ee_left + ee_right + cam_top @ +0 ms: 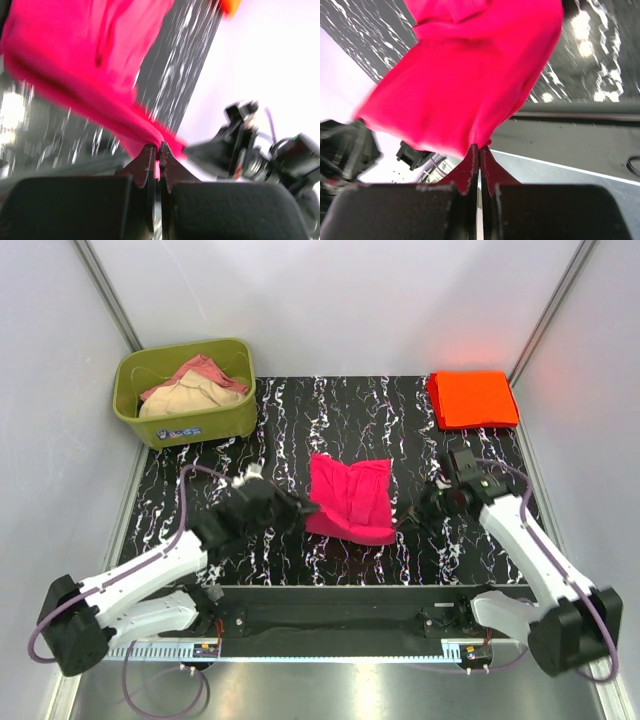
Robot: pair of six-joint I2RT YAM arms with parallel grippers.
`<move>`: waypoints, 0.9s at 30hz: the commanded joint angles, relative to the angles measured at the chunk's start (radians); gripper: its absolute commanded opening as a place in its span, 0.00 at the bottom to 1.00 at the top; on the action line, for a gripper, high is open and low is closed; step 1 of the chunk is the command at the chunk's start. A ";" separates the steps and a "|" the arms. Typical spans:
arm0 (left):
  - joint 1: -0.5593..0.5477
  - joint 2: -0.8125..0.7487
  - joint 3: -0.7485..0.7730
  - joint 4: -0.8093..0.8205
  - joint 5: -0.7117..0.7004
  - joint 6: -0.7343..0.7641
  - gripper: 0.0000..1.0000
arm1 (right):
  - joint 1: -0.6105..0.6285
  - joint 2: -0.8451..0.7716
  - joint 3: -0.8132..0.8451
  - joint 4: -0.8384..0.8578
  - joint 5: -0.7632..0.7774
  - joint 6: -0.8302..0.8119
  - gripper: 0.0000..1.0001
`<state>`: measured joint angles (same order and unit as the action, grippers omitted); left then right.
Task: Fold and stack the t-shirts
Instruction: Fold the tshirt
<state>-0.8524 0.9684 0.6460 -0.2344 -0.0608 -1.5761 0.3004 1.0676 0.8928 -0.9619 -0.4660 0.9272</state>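
We see a hot pink t-shirt [350,498], partly folded and rumpled, at the centre of the overhead frame on a black marbled table [290,420]. Our left gripper [157,152] pinches its lower left edge, fingers pressed tight on the cloth. Our right gripper [479,151] clamps its lower right corner the same way. A folded orange-red t-shirt [472,399] lies at upper right, well apart. An olive-green tub [200,425] holding cloths sits at upper left.

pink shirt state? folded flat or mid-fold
Mid-fold. The pink t-shirt is doubled over and bunched, not flat; left claw and right claw are each shut on an edge of it.
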 commanded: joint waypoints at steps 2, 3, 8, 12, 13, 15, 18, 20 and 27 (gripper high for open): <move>0.186 0.145 0.142 0.061 0.172 0.211 0.00 | -0.029 0.190 0.185 0.071 -0.048 -0.103 0.00; 0.211 0.179 0.165 0.060 0.202 0.226 0.00 | -0.043 0.225 0.214 0.068 -0.054 -0.116 0.00; 0.321 0.389 0.296 0.111 0.334 0.272 0.00 | -0.119 0.463 0.391 0.068 -0.115 -0.183 0.00; 0.375 0.513 0.424 0.104 0.374 0.314 0.00 | -0.178 0.616 0.495 0.069 -0.164 -0.217 0.00; 0.384 0.536 0.447 0.104 0.377 0.327 0.00 | -0.187 0.638 0.515 0.069 -0.175 -0.221 0.00; 0.415 0.610 0.522 0.104 0.403 0.338 0.00 | -0.210 0.676 0.558 0.069 -0.194 -0.232 0.00; 0.449 0.717 0.616 0.102 0.453 0.349 0.00 | -0.233 0.747 0.616 0.068 -0.223 -0.248 0.00; 0.461 0.757 0.645 0.102 0.460 0.346 0.00 | -0.244 0.813 0.665 0.057 -0.241 -0.258 0.00; 0.478 0.857 0.737 0.119 0.478 0.327 0.00 | -0.253 0.905 0.756 0.049 -0.249 -0.258 0.00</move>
<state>-0.3824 1.7905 1.2964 -0.1646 0.3668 -1.2549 0.0521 1.9469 1.5841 -0.9096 -0.6758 0.6910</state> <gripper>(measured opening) 0.024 0.014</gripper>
